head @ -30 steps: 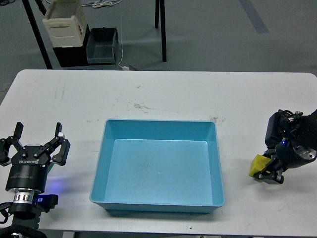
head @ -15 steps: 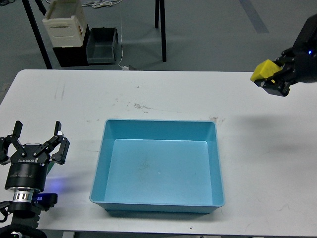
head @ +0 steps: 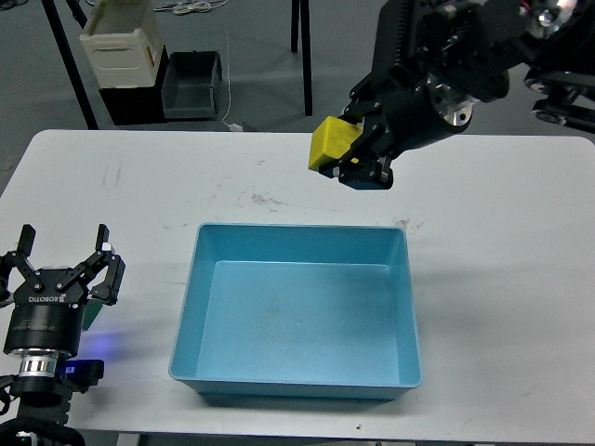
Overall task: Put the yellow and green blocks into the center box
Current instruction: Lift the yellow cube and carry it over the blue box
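My right gripper (head: 351,160) is shut on a yellow block (head: 333,144) and holds it in the air above the far edge of the blue center box (head: 198,279). The box is open-topped and empty, in the middle of the white table. My left gripper (head: 63,265) is open, its fingers spread, low at the table's left front. A sliver of green shows just behind its right fingers; I cannot tell whether it is the green block.
The white table (head: 139,186) extends around the box. Beyond its far edge stand black table legs (head: 302,56), a cream crate (head: 121,37) on a dark box and a grey bin (head: 191,84) on the floor.
My right arm has lifted the yellow block from the table's right front, swung it up and leftward, and now holds it over the box's far edge. The left gripper shifted slightly left.
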{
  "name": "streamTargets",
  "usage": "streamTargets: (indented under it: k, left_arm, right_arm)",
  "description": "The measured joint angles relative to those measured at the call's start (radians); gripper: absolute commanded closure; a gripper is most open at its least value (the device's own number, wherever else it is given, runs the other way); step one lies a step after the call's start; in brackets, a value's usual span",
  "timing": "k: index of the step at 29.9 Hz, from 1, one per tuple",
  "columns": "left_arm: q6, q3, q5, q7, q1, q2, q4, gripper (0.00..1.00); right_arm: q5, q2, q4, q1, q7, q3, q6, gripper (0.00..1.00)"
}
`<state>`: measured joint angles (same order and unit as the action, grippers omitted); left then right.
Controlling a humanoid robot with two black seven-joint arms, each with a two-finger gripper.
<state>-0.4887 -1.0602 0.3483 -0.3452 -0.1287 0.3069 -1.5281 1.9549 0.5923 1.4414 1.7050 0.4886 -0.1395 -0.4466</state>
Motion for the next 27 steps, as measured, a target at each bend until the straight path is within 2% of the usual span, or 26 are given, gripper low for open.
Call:
streamTargets:
  k: [7, 11, 18, 27]
  left_arm:
    - [0.000, -0.016, 0.000, 0.000, 0.003, 0.000, 0.000, 0.00]
    - [0.000, -0.019, 0.000, 0.000, 0.003, 0.000, 0.000, 0.00]
    - [0.000, -0.027, 0.000, 0.000, 0.003, 0.000, 0.000, 0.00]
    - [0.000, -0.035, 0.002, 0.000, 0.004, -0.002, -0.001, 0.00]
  right_arm:
    - [0.005, -0.198, -0.006, 0.021, 0.000, -0.107, -0.002, 0.98]
    - [0.007, -0.274, -0.010, 0.022, 0.000, -0.155, -0.004, 0.97]
    - [0.015, -0.356, -0.019, 0.016, 0.000, -0.246, -0.005, 0.96]
    - [0.030, -0.421, -0.119, -0.089, 0.000, -0.319, -0.005, 0.93]
